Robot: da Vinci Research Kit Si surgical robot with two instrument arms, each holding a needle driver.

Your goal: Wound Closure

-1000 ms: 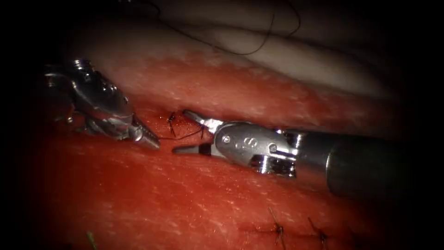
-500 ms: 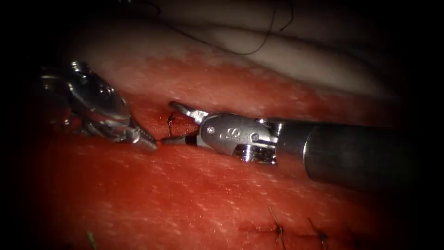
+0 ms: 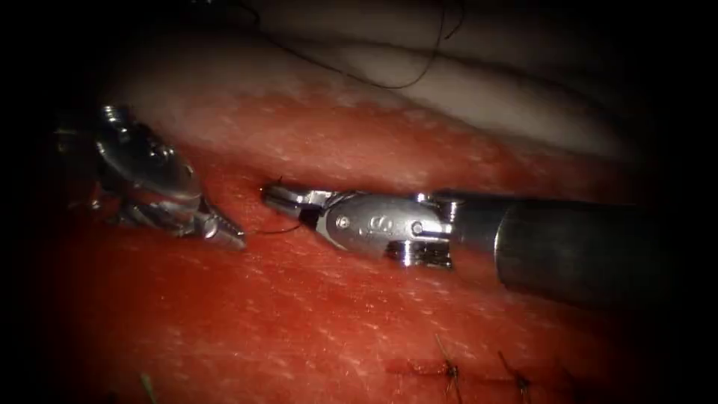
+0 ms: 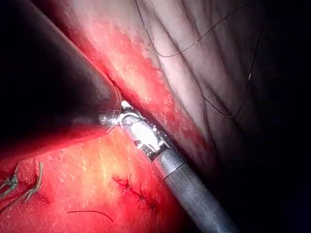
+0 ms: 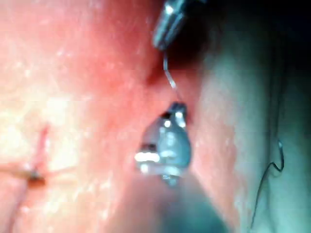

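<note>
On my endoscope view, the tissue (image 3: 314, 329) is a red slab with the cut (image 3: 389, 183) running across as a dark furrow under a paler upper bank. My left tool (image 3: 228, 232) sits to the left of the knot site, its jaws pressed together on a short strand of thread (image 3: 280, 230) that runs right towards my right tool (image 3: 273, 196). The right tool comes in from the right, lying along the cut. Its jaws are together at the spot where the knot sits, and they seem to be closed over the thread there, though the tips are dim and I cannot be sure what they hold. A longer loop of thread (image 3: 404, 78) lies loose on the pale tissue at the far side. Two finished stitches (image 3: 450, 368) sit lower right. In my right wrist view the strand (image 5: 170, 77) joins the two tools. I cannot make out the needle.
</note>
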